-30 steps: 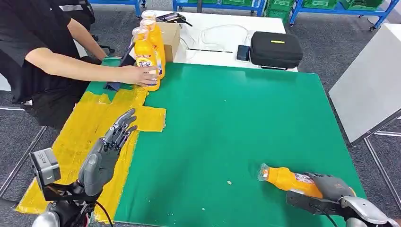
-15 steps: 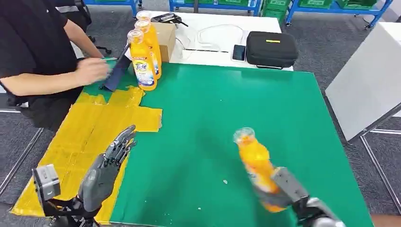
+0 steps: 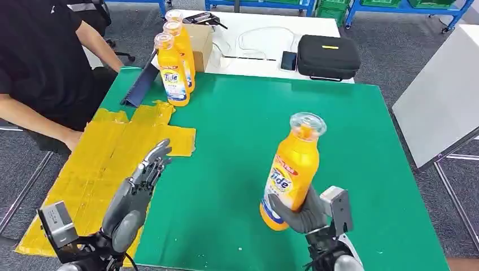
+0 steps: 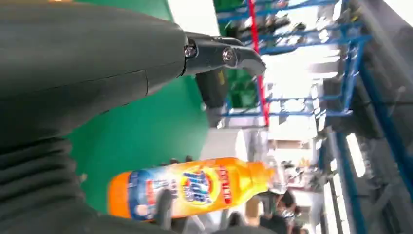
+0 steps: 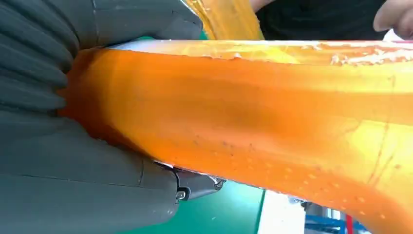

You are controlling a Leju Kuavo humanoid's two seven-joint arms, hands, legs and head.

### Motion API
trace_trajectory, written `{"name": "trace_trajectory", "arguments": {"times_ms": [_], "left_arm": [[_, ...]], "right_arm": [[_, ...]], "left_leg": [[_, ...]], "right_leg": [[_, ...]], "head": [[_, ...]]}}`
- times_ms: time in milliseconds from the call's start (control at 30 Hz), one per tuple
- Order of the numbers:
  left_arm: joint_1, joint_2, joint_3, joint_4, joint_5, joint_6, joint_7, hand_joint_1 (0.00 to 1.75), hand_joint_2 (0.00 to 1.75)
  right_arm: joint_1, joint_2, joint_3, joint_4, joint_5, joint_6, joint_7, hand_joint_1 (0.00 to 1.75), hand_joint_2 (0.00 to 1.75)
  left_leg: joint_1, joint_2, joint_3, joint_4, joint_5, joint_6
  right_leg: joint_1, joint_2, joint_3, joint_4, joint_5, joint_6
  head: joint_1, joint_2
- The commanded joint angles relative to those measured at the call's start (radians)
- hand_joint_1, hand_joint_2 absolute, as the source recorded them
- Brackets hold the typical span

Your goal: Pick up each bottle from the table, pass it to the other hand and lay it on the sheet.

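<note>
The right hand grips a bottle around its lower body and holds it up above the near right part of the green table, cap uppermost and leaning slightly to the right. In the right wrist view the bottle lies across the palm with the grey thumb wrapped over it. The pick-up looks done, and the pass to the other hand is the step in hand.

The left hand holds nothing. Its fingers are stretched out and apart, above the edge where the yellow sheet meets the green, well apart from the bottle. In the left wrist view the bottle is seen beyond that hand.

The next move probably calls for bringing the two hands together over the middle of the table, so that the left hand can close on the upper body of the bottle, which the right hand leaves free.

Three more bottles stand at the far left of the table.

A second ago the bottle lay on its side at the near right corner under the right hand; half a second ago it was raised but tilted left. The person's hand, then on the far bottles, has drawn back to the left of the sheet. The left hand has barely moved.
</note>
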Motion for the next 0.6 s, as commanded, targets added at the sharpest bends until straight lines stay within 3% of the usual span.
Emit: {"name": "trace_trajectory", "arguments": {"times_ms": [33,167,300,433,600], "left_arm": [[-0.043,-0.007,-0.181,-0.107,-0.087,0.140,0.077,0.00,1.75],[-0.081,0.006,-0.221,-0.106,-0.061,0.201,0.129,0.00,1.75],[-0.086,0.011,-0.218,-0.087,-0.039,0.223,0.125,0.00,1.75],[-0.093,-0.006,-0.187,0.009,0.056,0.221,0.147,0.00,1.75],[-0.113,-0.022,-0.139,0.095,0.145,0.256,0.207,0.00,1.75]], "right_arm": [[-0.327,0.018,0.247,0.112,0.089,-0.062,0.145,1.75,1.75],[-0.401,0.019,0.328,0.111,0.158,-0.086,0.204,1.75,1.75],[-0.411,-0.009,0.370,0.115,0.166,-0.100,0.191,1.75,1.75],[-0.474,-0.024,0.457,0.149,0.286,-0.139,0.159,1.75,1.75],[-0.448,-0.021,0.464,0.158,0.415,-0.150,0.145,1.75,1.75]], "left_leg": [[0.000,0.013,0.001,0.000,-0.001,-0.002],[0.000,0.012,-0.003,0.002,0.000,-0.001],[0.001,0.004,0.000,0.000,0.000,-0.001],[0.000,0.007,0.001,-0.001,0.000,-0.001],[0.000,0.002,-0.001,-0.001,0.001,-0.001]], "right_leg": [[0.001,0.005,-0.002,0.000,0.002,-0.001],[0.000,0.004,-0.005,0.003,0.001,-0.001],[0.001,-0.001,-0.002,0.000,0.000,-0.001],[0.000,0.000,-0.001,0.000,0.001,-0.001],[0.000,-0.002,-0.001,-0.001,0.000,-0.001]], "head": [[0.000,0.000],[0.000,0.000],[0.000,0.000],[0.000,0.000],[0.000,0.000]]}}
